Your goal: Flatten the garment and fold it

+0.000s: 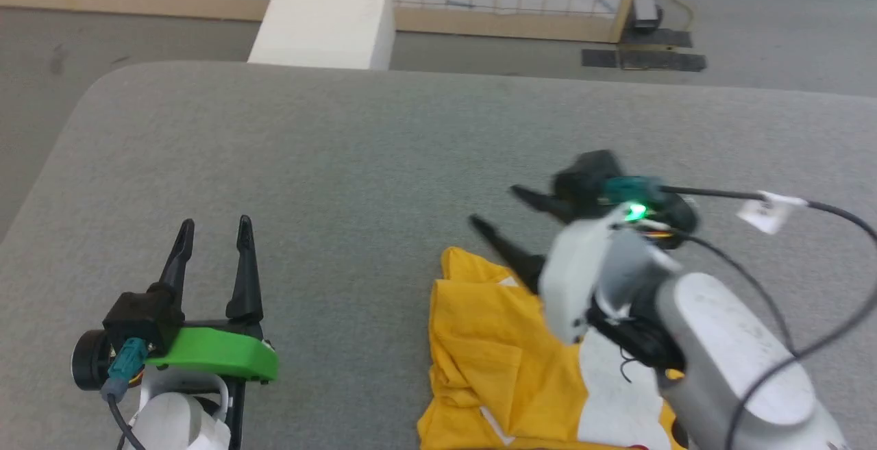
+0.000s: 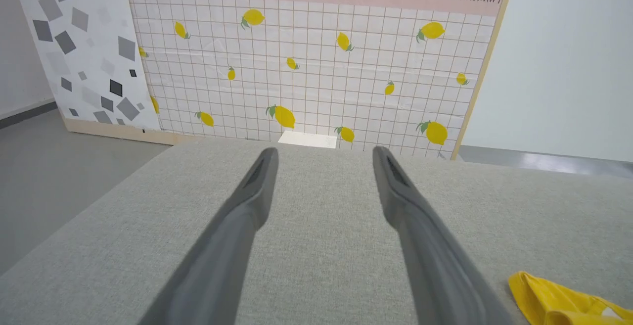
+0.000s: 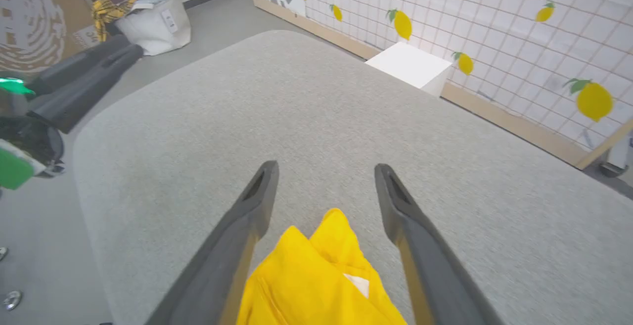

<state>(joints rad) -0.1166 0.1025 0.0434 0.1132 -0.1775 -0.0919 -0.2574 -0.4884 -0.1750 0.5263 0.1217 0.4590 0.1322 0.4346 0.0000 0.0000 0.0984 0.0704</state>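
My right gripper (image 1: 493, 205) has its two dark fingers spread wide and nothing is clamped between them. It points toward the far left, high above the far edge of the garment (image 1: 493, 340). The yellow T-shirt lies crumpled on the near right part of the grey padded table (image 1: 342, 148), with white patches showing among the folds. Part of it is hidden under my right forearm.

In the right wrist view, a bunched peak of the garment (image 3: 306, 275) appears in the gap between the right gripper's (image 3: 326, 167) fingers, short of their tips. The fingers do not brush the cloth but hang well above it.

My left gripper (image 1: 216, 222) is at the near left, well apart from the shirt. Its fingers are equally wide, point toward the far side and hold nothing. In the left wrist view there is bare table under the left gripper (image 2: 325, 151), and only a corner of the garment (image 2: 559, 300) shows at the lower right.

Beyond the far edge of the table, a white box (image 1: 329, 18) stands on the floor against a lemon-print panel (image 2: 316, 68).
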